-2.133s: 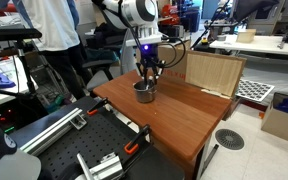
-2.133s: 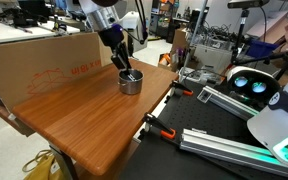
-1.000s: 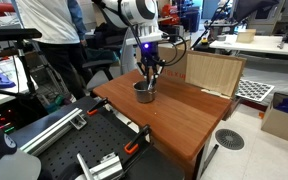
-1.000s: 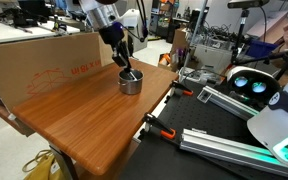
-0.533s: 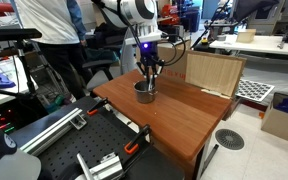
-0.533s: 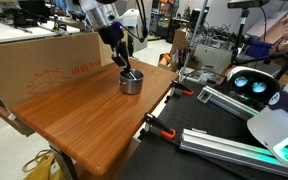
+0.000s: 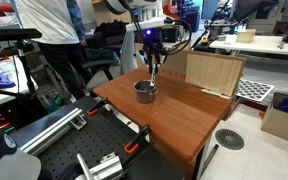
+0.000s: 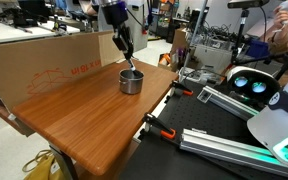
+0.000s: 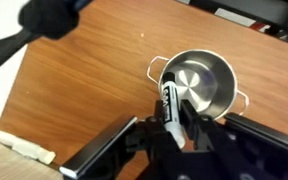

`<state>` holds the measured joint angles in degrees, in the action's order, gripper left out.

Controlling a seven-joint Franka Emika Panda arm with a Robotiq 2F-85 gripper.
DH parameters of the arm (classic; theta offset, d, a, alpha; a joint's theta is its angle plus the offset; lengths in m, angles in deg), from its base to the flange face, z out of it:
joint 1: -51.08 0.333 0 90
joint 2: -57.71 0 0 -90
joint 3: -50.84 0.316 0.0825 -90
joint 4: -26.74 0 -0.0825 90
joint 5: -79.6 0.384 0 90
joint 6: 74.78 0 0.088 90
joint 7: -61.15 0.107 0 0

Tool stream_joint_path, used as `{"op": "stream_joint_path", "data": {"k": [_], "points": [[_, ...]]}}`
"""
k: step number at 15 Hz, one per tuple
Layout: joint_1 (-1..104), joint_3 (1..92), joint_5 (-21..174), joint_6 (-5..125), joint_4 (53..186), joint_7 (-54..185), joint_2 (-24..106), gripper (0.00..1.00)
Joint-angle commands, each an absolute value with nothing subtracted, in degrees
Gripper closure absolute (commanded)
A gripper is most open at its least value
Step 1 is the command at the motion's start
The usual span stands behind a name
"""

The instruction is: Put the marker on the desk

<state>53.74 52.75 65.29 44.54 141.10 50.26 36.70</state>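
Note:
My gripper [image 9: 173,122] is shut on the marker [image 9: 171,101], a slim dark stick with a whitish body, and holds it upright above the small metal cup [image 9: 200,84]. In both exterior views the gripper [image 7: 153,47] [image 8: 123,45] hangs above the cup [image 7: 144,91] [image 8: 131,81], and the marker [image 7: 151,72] [image 8: 129,62] points down toward the cup's rim. The cup stands on the reddish-brown desk [image 7: 189,112] [image 8: 84,115] [image 9: 79,90]. The cup looks empty in the wrist view.
A cardboard panel [image 7: 213,72] stands at the desk's back edge; a long one [image 8: 44,62] lines its side. A person [image 7: 54,40] stands beside the desk. Metal rails and clamps [image 7: 94,150] [image 8: 199,130] lie by its front edge.
The gripper has risen from inside the cup to a little above it, lifting the marker's tip to the cup's mouth. The cup has not moved.

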Motion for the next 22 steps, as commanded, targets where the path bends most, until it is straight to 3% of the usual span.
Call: {"op": "stream_joint_path", "data": {"k": [1,10,22], "points": [[50.4,53.2,70.6,45.1,144.1,45.6,42.3,0.94],[43.6,49.7,81.5,35.3,138.7,34.5,44.2,0.94],[41.5,48.6,81.3,17.7,115.8,40.1,21.2,0.94]]}}
